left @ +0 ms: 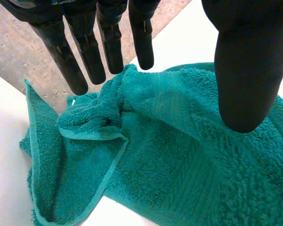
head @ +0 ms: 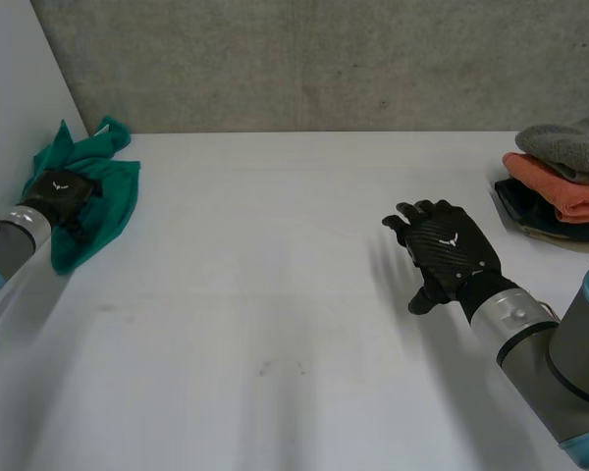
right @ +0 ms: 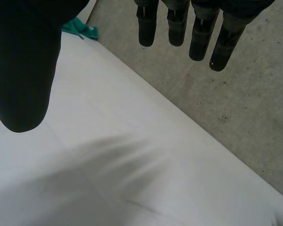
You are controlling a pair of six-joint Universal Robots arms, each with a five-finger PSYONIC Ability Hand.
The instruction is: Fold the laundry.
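- Teal towel [head: 118, 191]: lies crumpled and unfolded at 10 o'clock on the white tabletop [head: 275, 334], close to the far left corner.
- Towel surface, left wrist view [left: 179, 155]: looped terry pile crossed by a flat woven band, with a smooth hem along the edges. One hemmed edge is doubled over into a raised ridge under the fingertips. One corner stands up in a point beside the hand.
- Left hand [head: 61, 188]: sits over the middle of the towel. Its fingers [left: 85, 56] are straight and slightly apart, and the thumb [left: 247, 70] is held wide of them, so it grips no cloth. Whether the fingertips touch the pile cannot be told.
- Right hand [head: 447, 250]: at 3 o'clock, above bare tabletop and well apart from the towel. Its fingers [right: 179, 28] are straight and the thumb [right: 23, 70] is spread wide. It holds nothing.
- Stack of folded cloths [head: 564, 191]: at 2 o'clock by the right edge, with a grey cloth on top, an orange one beneath it, then a dark one and a tan one lowest.
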